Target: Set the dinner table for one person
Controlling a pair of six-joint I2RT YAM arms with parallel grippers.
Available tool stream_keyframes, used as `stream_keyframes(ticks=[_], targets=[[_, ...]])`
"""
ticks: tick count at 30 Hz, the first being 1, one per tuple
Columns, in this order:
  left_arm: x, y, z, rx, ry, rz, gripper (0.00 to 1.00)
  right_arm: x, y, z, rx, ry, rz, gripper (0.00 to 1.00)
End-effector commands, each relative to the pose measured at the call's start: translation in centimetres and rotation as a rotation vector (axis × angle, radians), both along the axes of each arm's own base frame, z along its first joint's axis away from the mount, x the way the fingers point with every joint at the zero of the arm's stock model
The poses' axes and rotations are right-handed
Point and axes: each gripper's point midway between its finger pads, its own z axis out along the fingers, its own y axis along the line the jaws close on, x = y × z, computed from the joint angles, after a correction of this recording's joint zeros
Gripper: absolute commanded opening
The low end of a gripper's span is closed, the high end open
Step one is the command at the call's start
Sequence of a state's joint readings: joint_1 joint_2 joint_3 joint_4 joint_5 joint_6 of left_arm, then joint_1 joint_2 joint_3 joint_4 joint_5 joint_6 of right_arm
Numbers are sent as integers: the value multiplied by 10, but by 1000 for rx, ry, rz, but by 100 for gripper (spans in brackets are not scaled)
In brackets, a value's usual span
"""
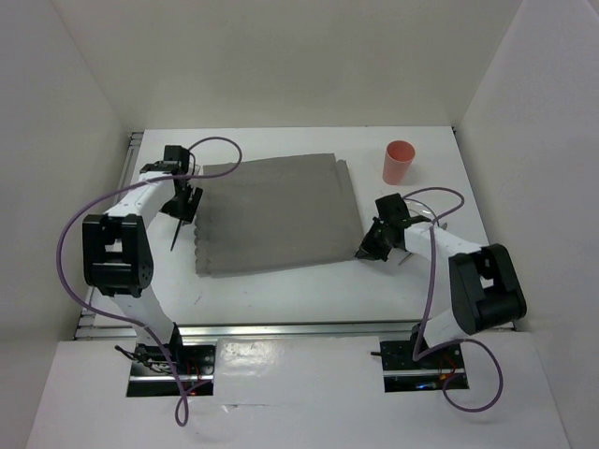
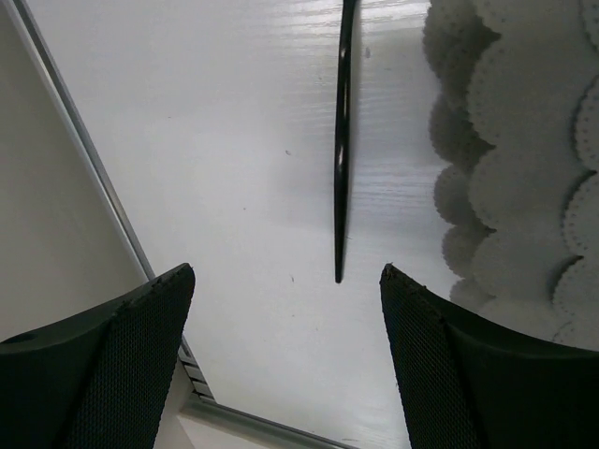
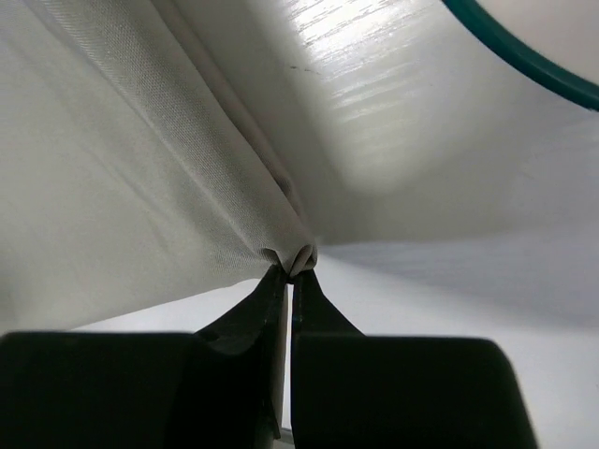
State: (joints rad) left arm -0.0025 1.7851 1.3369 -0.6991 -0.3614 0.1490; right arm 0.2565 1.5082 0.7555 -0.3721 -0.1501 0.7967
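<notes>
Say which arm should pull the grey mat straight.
Right: the right pincer is shut on the mat's near right corner. The left pincer hangs open over a black utensil beside the mat.

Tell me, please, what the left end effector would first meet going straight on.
Probably the slim black pointed utensil lying on the smooth white tabletop, though depth is unclear.

Bright, even light falls from overhead. Glare streaks the white desk (image 3: pixel 356 47) beyond the right fingers (image 3: pixel 248 309), where the cloth (image 3: pixel 112 168) weave shows sharp. The left fingers (image 2: pixel 112 365) loom dark, close and soft-edged.
</notes>
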Motion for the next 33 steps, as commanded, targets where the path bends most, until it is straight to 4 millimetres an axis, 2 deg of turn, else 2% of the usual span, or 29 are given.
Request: stream_keyframes(ticks=[1,3,6,11,16,18,19,20,21,22,23,24,25,27,29,30,31,32,33], targets=[[9,2,27,-21,-96,22,87,-14,-23,9,-66,4,-72,0],[3,2,24,-21,-87,22,87,-24,-28,15,-65,2,-85,0],[4,-1,26,-38,-96,14,87,-42,-31,10,-49,39,-83,0],[4,-3,26,-50,-99,19,87,-61,-31,7,-37,102,-107,0],[0,-7,28,-69,-98,11,85,-62,-37,16,-58,71,-131,3],[-5,-12,30,-91,-81,-40,84,-60,-35,17,-54,71,-117,19],[-4,-27,45,-102,-119,-108,84,-60,-33,14,-47,79,-103,24],[-9,-39,46,-109,-103,-218,84,-57,-33,17,-45,71,-103,44],[-11,-50,53,-98,-118,-297,84,-58,-33,14,-51,80,-94,51],[-13,-76,59,-82,-133,-413,84,-56,-31,15,-41,74,-91,56],[-25,-81,62,-21,-129,-514,85,-56,-31,15,-40,74,-90,64],[-30,-88,62,8,-127,-570,85,-56,-31,15,-40,74,-90,68],[-40,-101,53,29,-105,-641,87,-54,-33,17,-53,70,-96,73],[-48,-102,52,61,-98,-669,87,-51,-34,22,-60,64,-100,80],[-49,-101,52,53,-109,-616,88,-45,-40,34,-93,34,-105,81],[-51,-101,44,42,-80,-596,88,-42,-42,42,-106,10,-104,82],[-51,-93,40,41,-71,-546,88,-42,-50,48,-147,6,-122,84],[-47,-92,43,17,-89,-486,88,-30,-52,66,-156,-48,-122,85],[-47,-91,36,-3,-64,-456,88,-24,-53,75,-165,-68,-130,87]])
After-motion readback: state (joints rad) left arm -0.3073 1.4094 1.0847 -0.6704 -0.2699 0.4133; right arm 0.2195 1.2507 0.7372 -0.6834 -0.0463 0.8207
